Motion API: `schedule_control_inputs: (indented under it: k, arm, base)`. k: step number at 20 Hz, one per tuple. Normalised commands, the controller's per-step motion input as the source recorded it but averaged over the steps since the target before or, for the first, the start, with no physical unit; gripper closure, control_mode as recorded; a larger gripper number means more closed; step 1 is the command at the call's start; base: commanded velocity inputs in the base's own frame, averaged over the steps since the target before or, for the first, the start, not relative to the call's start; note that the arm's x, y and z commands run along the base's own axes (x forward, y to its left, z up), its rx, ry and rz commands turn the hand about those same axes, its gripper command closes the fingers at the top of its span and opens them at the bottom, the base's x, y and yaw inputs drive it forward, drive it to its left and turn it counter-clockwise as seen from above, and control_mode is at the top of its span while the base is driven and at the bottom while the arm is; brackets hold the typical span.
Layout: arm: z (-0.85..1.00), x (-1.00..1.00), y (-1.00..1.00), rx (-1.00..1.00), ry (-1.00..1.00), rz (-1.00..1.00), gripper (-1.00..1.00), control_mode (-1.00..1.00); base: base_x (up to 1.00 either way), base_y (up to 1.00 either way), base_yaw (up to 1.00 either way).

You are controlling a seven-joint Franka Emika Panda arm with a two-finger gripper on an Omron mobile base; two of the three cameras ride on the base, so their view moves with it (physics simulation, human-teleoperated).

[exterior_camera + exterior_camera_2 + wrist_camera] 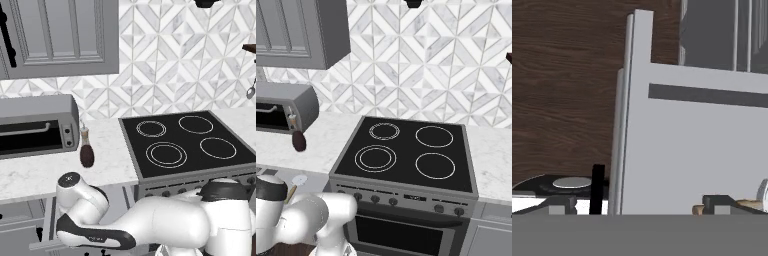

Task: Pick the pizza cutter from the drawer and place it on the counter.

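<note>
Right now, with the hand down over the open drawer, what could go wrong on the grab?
1. The pizza cutter sits at the edge of the hand view, beside one fingertip, not between the open jaws; closing here would likely miss.
2. The drawer wall rises between the fingertips; descending could strike it.

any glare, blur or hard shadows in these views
Left base view: flat, even light, no glare on the black stovetop, no visible shadow beside the brown bottle. Right base view: equally even and sharp. Hand view: the drawer is flat grey, and the pizza cutter is cropped at the edge.
</note>
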Motion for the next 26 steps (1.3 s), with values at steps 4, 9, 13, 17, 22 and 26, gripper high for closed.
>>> schedule_control_inputs:
  k: [4, 9, 13, 17, 22, 26]
  arm:
    - [-0.33, -0.51, 0.00, 0.00, 0.13, 0.00, -1.00, -1.00]
    - [-0.27, -0.40, 0.00, -0.03, 0.06, 0.00, -1.00, -1.00]
    - [-0.20, 0.01, -0.04, -0.05, 0.00, 0.00, -1.00, -1.00]
    - [-0.21, 0.18, -0.08, -0.08, 0.00, 0.00, -1.00, -1.00]
    - [-0.02, 0.33, -0.02, 0.00, 0.00, 0.00, -1.00, -1.00]
    - [0.00, 0.22, -0.02, 0.00, -0.01, -0.01, -1.00, -1.00]
  base:
    - [0.00, 0.00, 0.00]
    - [0.00, 0.00, 0.00]
    - [0.00, 0.00, 0.00]
    - [0.00, 0.00, 0.00]
    - [0.00, 0.00, 0.00]
    - [0.00, 0.00, 0.00]
